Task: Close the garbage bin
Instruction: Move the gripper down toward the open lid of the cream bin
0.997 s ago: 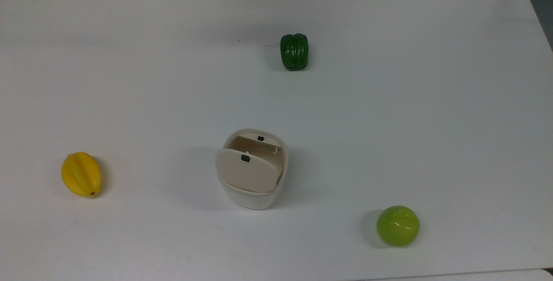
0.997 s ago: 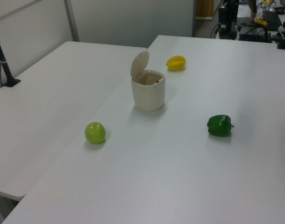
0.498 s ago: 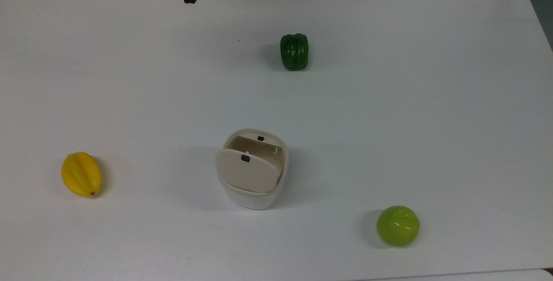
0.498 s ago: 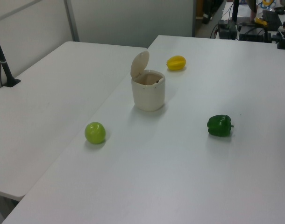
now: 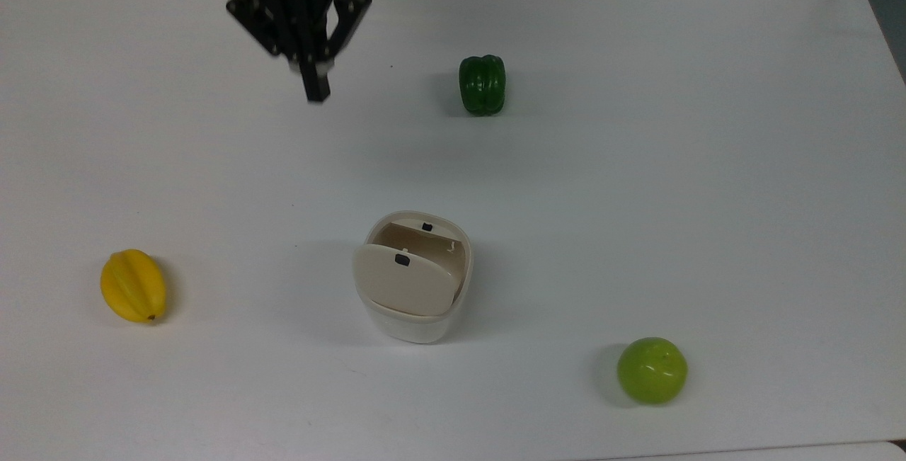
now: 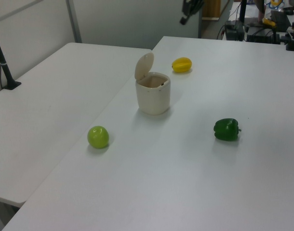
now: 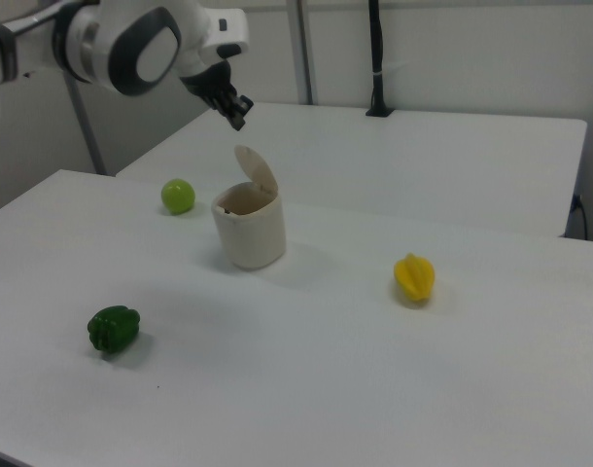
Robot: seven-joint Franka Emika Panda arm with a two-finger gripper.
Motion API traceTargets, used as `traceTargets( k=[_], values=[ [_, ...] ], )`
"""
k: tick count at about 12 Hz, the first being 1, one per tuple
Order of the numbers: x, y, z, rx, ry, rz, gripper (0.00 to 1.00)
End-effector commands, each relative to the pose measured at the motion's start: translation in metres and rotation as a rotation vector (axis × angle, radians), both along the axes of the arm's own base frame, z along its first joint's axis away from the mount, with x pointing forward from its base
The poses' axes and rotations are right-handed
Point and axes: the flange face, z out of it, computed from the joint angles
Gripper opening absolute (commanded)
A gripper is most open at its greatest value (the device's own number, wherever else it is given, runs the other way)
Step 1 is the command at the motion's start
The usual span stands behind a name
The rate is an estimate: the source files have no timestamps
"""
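Observation:
The garbage bin [image 5: 416, 326] is a cream-white tub near the middle of the white table, also seen in the left view [image 6: 153, 98] and the right view [image 7: 250, 233]. Its beige lid [image 5: 402, 282] with a small black square mark stands raised on its hinge [image 6: 144, 66] [image 7: 258, 171], leaving the tub's mouth uncovered. My black gripper [image 5: 316, 89] hangs in the air well apart from the bin, toward the top view's upper left, with its fingers pressed together and holding nothing. In the right view the gripper [image 7: 237, 117] hovers above the lid, and it sits at the left view's top edge [image 6: 185, 18].
A dark green pepper [image 5: 482, 84] lies at the far side in the top view, a yellow starfruit [image 5: 133, 285] at the top view's left, and a green apple [image 5: 651, 370] at its lower right. A second white table [image 6: 50, 91] adjoins, with a black clamped post [image 6: 5, 62].
The gripper came in from the top view's upper edge and moved down the view toward the bin. The bin, its raised lid and the fruits have not moved.

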Motion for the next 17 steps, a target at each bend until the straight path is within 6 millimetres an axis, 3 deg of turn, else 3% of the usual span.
traceTargets(
  k=[1, 2, 4, 13, 17],
  values=[
    [0.043, 0.012, -0.028, -0.005, -0.17, -0.028, 0.01],
    [0.054, 0.012, -0.039, -0.005, -0.238, -0.04, 0.01],
    [0.065, 0.037, -0.056, -0.009, -0.309, -0.022, 0.0],
    [0.083, 0.047, -0.118, -0.02, -0.234, -0.004, 0.0],
    [0.083, 0.056, -0.125, -0.021, -0.225, 0.009, 0.0]
  ],
)
